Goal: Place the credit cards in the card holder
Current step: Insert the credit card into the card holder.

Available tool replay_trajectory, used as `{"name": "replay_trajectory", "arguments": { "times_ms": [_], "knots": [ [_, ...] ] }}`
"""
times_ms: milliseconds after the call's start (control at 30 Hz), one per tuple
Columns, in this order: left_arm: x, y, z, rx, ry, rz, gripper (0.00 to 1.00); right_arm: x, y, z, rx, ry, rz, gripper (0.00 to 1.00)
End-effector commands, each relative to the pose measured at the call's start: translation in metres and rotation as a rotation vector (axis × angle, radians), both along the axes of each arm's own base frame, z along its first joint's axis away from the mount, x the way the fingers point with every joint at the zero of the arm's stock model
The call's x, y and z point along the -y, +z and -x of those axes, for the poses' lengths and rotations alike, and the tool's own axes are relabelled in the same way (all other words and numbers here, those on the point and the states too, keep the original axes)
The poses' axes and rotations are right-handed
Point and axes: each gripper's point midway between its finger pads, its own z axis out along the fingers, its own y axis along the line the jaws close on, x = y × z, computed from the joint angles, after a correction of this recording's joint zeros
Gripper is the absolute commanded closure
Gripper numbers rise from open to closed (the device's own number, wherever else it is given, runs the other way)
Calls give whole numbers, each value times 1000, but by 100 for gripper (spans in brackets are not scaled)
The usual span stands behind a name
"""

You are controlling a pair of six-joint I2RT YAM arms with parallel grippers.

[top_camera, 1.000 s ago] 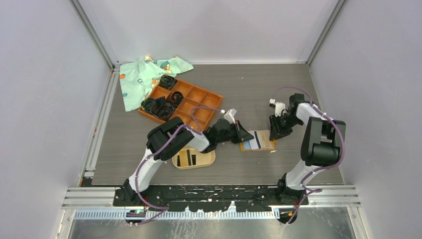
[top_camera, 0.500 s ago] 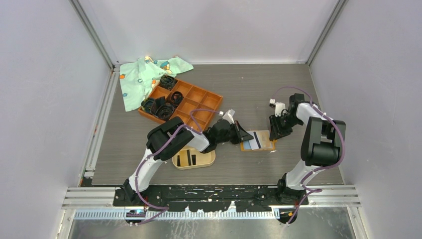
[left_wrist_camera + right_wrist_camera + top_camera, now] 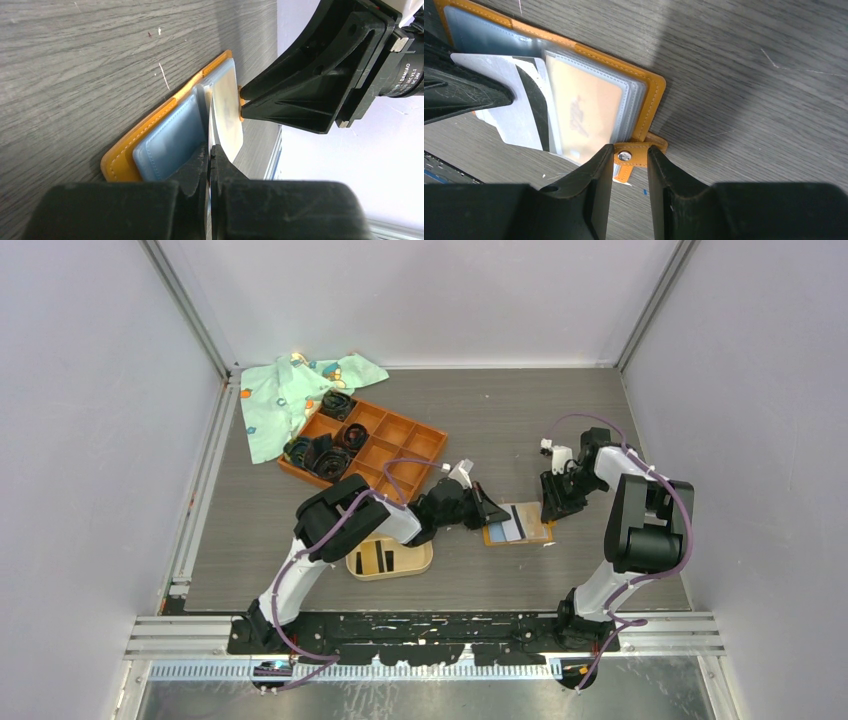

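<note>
The orange wallet (image 3: 528, 533) lies open on the table, with a blue-grey inside (image 3: 170, 140) and clear sleeves (image 3: 584, 112). A silvery credit card with a dark stripe (image 3: 519, 122) sticks partly out of a sleeve. My left gripper (image 3: 210, 150) is shut on that card's edge (image 3: 497, 515). At the wallet's right side, my right gripper (image 3: 630, 150) is closed on the orange snap tab (image 3: 631, 156) and holds it against the table (image 3: 551, 510). The beige oval card holder (image 3: 418, 562) sits to the near left, with three dark strips (image 3: 376, 558) in it.
An orange grid tray (image 3: 400, 455) with black coiled bands (image 3: 318, 452) stands at the back left, next to a patterned cloth (image 3: 285, 395). The left arm's forearm (image 3: 345, 515) reaches over the card holder's far side.
</note>
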Motion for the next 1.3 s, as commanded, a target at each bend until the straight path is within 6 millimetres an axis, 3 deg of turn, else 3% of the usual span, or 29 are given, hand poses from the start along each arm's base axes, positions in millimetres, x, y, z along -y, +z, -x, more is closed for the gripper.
{"name": "replay_trajectory", "arguments": {
  "times_ms": [0, 600, 800, 1000, 1100, 1167, 1267],
  "knots": [
    [5, -10, 9, -23, -42, -17, 100, -6, 4, -4, 4, 28, -18, 64],
    [19, -20, 13, -65, -75, -37, 97, -14, 8, -5, 13, 44, -40, 61],
    [14, -23, 12, -69, -64, -62, 89, -6, 32, -12, 108, 48, 9, 45],
    [14, -23, 13, -76, -68, -58, 81, -16, 65, -3, 228, 151, -23, 44],
    [14, -23, 13, -84, -75, -53, 79, -44, 84, 12, 326, 286, -141, 53],
    [15, -22, 14, -93, -79, -45, 79, -71, 90, 29, 409, 450, -226, 73],
    [14, -24, 15, -108, -84, -41, 78, -102, 85, 61, 494, 721, -318, 91]
  ]
}}
